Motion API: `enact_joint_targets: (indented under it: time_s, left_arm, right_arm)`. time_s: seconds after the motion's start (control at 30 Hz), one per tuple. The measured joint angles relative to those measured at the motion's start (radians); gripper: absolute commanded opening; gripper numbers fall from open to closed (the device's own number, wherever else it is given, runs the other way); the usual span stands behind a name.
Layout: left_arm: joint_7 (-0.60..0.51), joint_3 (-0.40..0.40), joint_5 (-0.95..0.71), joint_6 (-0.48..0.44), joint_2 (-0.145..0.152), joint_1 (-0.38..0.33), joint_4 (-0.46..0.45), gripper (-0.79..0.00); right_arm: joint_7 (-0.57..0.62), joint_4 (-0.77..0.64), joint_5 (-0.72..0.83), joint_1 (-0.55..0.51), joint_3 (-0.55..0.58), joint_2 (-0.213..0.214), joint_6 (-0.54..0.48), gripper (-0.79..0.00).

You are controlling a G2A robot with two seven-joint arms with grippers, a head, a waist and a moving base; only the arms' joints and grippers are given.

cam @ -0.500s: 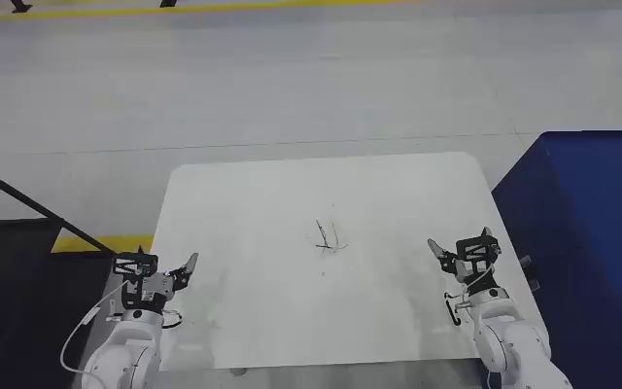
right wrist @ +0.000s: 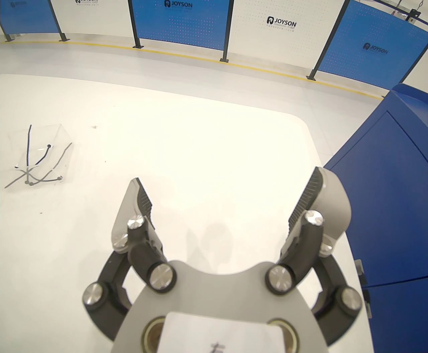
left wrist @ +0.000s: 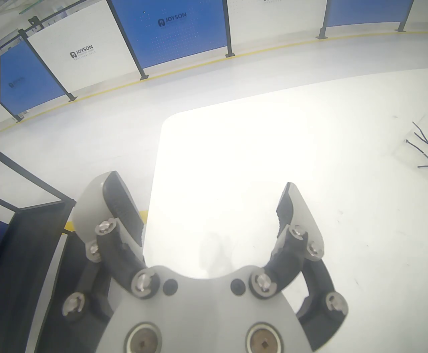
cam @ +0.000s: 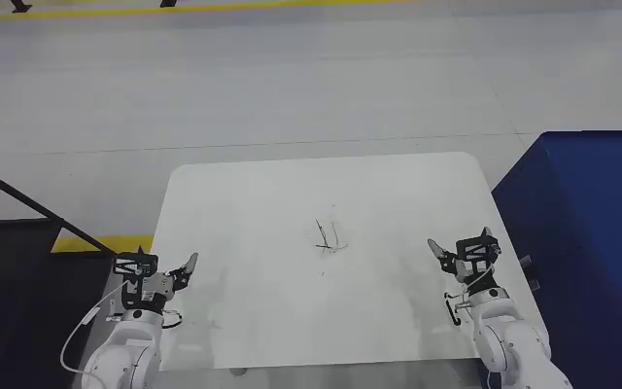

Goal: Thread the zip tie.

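Several thin black zip ties [cam: 328, 236] lie in a clear shallow tray [right wrist: 63, 133] near the middle of the white table [cam: 389, 194]. The right wrist view shows those zip ties [right wrist: 36, 160] crossing one another inside the tray. The left wrist view catches a few zip ties [left wrist: 418, 140] at its edge. My left gripper [cam: 160, 263] is at the table's near left corner, open and holding nothing. At the near right edge my right gripper [cam: 463, 248] stands open, also holding nothing. Both are well apart from the tray.
A blue cabinet [cam: 569, 224] stands close against the table's right side, next to my right arm. A black frame [cam: 39, 263] stands by the left corner. Blue and white fence panels [right wrist: 207, 23] ring the floor beyond the table.
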Motion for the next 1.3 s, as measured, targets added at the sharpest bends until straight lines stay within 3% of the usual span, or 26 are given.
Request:
enact_joint_targets:
  time_s: [0.23, 0.33, 0.43, 0.6, 0.77, 0.87, 0.93, 1.3]
  left_arm:
    - [0.0, 0.0, 0.0, 0.0, 0.0, 0.0, 0.0, 0.0]
    - [0.0, 0.0, 0.0, 0.0, 0.0, 0.0, 0.0, 0.0]
    - [0.0, 0.0, 0.0, 0.0, 0.0, 0.0, 0.0, 0.0]
    - [0.0, 0.0, 0.0, 0.0, 0.0, 0.0, 0.0, 0.0]
    - [0.0, 0.0, 0.0, 0.0, 0.0, 0.0, 0.0, 0.0]
    - [0.0, 0.0, 0.0, 0.0, 0.0, 0.0, 0.0, 0.0]
    - [0.0, 0.0, 0.0, 0.0, 0.0, 0.0, 0.0, 0.0]
    - [0.0, 0.0, 0.0, 0.0, 0.0, 0.0, 0.0, 0.0]
  right_arm:
    - [-0.004, -0.005, -0.001, 0.001, 0.005, 0.001, -0.005, 0.0]
    - [0.011, -0.091, 0.04, -0.012, 0.078, 0.011, -0.099, 0.0]
    - [0.196, -0.218, 0.136, 0.001, 0.161, 0.02, -0.193, 0.0]
    - [0.65, -0.316, 0.444, 0.148, 0.216, 0.042, -0.326, 0.0]
    - [1.088, -0.166, 0.782, 0.445, 0.119, 0.063, -0.294, 0.0]
    - [1.247, -0.03, 0.876, 0.62, 0.091, 0.071, -0.262, 0.0]
    - [1.268, -0.005, 0.877, 0.666, 0.093, 0.072, -0.26, 0.0]
    - [1.262, -0.008, 0.902, 0.632, 0.066, 0.067, -0.264, 0.0]
